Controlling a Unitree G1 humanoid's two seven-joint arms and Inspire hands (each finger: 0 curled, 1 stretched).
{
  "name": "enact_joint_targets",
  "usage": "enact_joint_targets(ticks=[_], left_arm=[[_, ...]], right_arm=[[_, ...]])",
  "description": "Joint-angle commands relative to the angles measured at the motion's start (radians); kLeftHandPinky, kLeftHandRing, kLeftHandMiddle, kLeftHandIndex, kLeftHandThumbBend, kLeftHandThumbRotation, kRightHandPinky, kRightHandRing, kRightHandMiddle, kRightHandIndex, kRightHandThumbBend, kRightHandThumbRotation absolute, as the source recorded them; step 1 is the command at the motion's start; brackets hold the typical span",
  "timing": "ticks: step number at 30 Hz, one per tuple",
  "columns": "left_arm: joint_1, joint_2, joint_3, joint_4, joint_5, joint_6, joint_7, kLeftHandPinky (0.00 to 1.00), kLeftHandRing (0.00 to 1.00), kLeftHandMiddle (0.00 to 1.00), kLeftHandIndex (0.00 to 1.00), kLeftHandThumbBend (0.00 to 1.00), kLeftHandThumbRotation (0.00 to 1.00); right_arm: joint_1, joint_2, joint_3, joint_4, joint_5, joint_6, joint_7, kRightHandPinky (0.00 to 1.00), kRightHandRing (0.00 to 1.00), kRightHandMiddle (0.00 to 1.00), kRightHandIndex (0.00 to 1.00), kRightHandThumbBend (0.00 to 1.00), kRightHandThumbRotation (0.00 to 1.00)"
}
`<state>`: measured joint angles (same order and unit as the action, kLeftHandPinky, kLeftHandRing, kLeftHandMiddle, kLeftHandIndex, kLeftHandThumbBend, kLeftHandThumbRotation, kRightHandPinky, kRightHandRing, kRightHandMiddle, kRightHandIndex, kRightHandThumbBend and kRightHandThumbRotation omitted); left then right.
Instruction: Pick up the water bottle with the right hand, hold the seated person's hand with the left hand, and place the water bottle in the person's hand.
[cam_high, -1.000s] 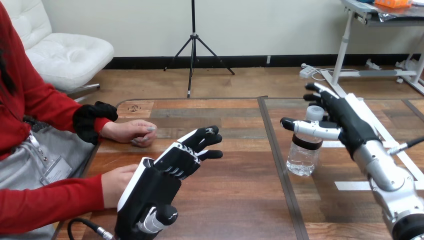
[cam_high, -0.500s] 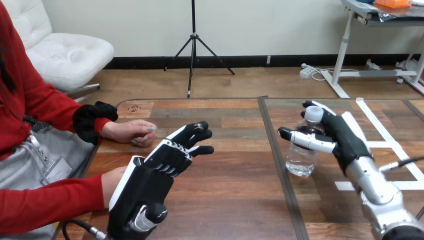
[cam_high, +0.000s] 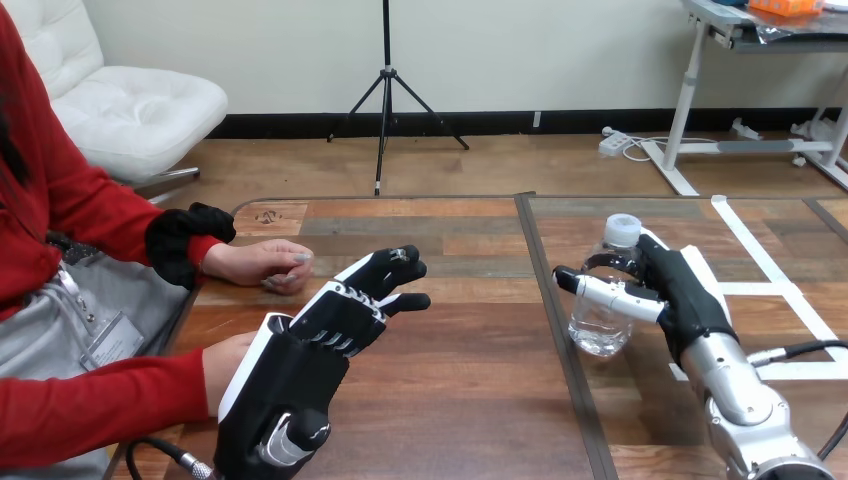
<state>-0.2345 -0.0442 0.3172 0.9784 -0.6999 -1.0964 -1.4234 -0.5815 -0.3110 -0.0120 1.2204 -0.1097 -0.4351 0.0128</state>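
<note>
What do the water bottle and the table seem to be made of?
The water bottle looks like clear, glossy plastic: the table shows through it. The table looks like wood planks or a wood-look laminate, smooth and slightly shiny: grain and plank seams show.

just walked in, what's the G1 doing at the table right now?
The right hand is still open, with its thumb and fingers either side of the water bottle, which stands upright on the table. The left hand is open, fingers out, right beside the person's nearer hand at the table's left edge, with no grip on it. The person's farther hand rests on the table. So the bottle is not yet grasped, and the handover is not yet begun.
</note>
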Motion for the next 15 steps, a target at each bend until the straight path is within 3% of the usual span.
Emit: enact_joint_targets(ticks=[1,15], left_arm=[[-0.044,0.000,0.012,-0.051,-0.014,0.010,-0.004,0.79,0.89,0.90,0.86,0.99,0.75],[-0.040,-0.005,0.020,-0.068,-0.017,0.012,-0.016,0.80,0.89,0.90,0.86,0.98,0.75]], right_arm=[[-0.017,0.021,-0.001,0.011,-0.010,-0.034,-0.023,0.83,0.91,0.89,0.93,1.00,0.42],[-0.014,0.043,-0.008,0.038,-0.009,-0.011,-0.044,0.83,0.89,0.88,0.93,1.00,0.43]])
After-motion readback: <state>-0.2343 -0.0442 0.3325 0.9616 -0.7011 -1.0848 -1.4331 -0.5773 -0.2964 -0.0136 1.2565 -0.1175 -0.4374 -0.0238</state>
